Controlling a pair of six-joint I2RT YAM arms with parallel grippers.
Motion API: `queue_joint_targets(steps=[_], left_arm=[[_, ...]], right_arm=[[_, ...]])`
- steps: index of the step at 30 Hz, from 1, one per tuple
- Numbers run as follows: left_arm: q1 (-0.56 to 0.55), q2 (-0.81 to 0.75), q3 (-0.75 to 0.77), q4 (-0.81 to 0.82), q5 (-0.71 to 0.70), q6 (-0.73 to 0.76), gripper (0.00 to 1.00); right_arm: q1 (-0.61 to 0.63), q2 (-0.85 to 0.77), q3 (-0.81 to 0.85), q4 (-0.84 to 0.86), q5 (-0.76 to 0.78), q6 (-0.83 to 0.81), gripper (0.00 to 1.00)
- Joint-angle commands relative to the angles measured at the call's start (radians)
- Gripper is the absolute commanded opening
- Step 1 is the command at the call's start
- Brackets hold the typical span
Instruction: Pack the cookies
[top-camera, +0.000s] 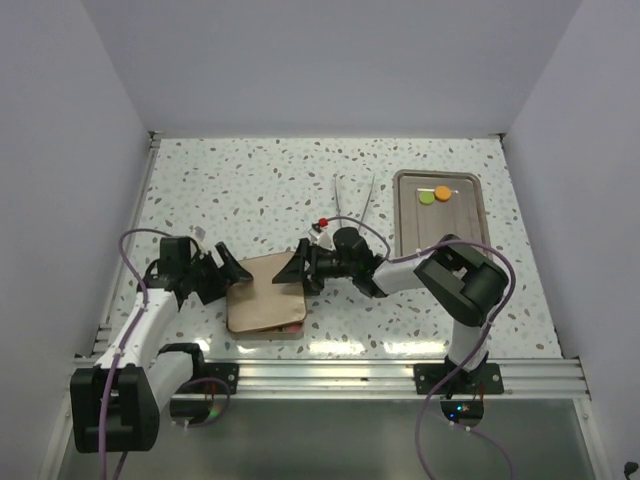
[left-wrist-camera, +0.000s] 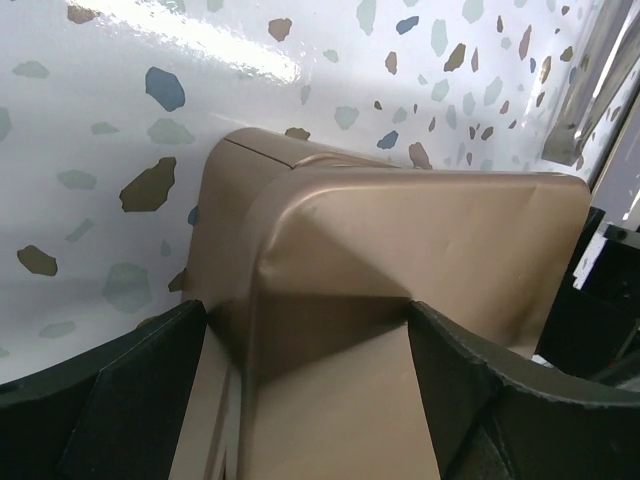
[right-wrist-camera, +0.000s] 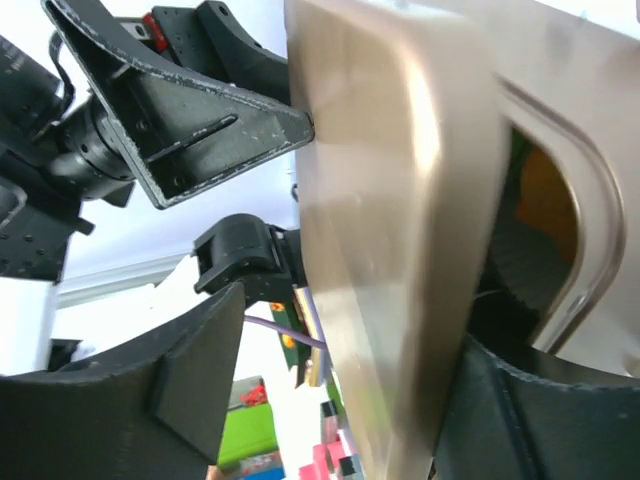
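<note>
1. Cookies are showing on the metal tray (top-camera: 470, 230) at the far right. An orange cookie (top-camera: 442, 192) and a green cookie (top-camera: 426, 197) are lying side by side at its far end, touching. A brown box (top-camera: 262, 300) is resting on the speckled tabletop (top-camera: 250, 190) near the middle, between the two arms. The left gripper (top-camera: 228, 272) is sitting at the box's left edge, and the right gripper (top-camera: 296, 270) is sitting at its far right corner. Metal tweezers (top-camera: 340, 200) are lying just beyond the right gripper.

2. In the left wrist view, the brown box is filling the gap between the fingers (left-wrist-camera: 120, 400). The jaws are spread wide, and shadows are falling on its surface between them.

3. In the right wrist view, the box is standing between the right jaws, which are spread wide. A strip of background is showing between the box and the finger at the left of the frame. Through the box's window, another cookie (right-wrist-camera: 545, 200), orange, is showing inside. The left gripper is showing beyond the box.
</note>
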Motion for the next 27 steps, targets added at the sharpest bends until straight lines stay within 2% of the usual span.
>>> queue_joint_targets(steps=[1, 4, 11, 20, 27], left_arm=[[-0.013, 0.018, 0.044, 0.062, -0.014, -0.01, 0.87], [-0.016, 0.024, 0.05, 0.068, -0.023, -0.005, 0.87], [-0.016, 0.029, 0.054, 0.074, -0.04, 0.007, 0.87], [-0.018, -0.002, 0.041, 0.066, -0.05, 0.012, 0.86], [-0.018, -0.022, 0.044, 0.054, -0.058, 0.012, 0.86]], right_arm=[[0.005, -0.032, 0.015, -0.21, 0.022, -0.123, 0.71], [0.006, -0.063, 0.05, -0.344, 0.042, -0.199, 0.75], [0.005, -0.146, 0.148, -0.797, 0.139, -0.405, 0.76], [0.024, -0.132, 0.247, -1.066, 0.194, -0.52, 0.77], [0.037, -0.121, 0.407, -1.312, 0.301, -0.614, 0.85]])
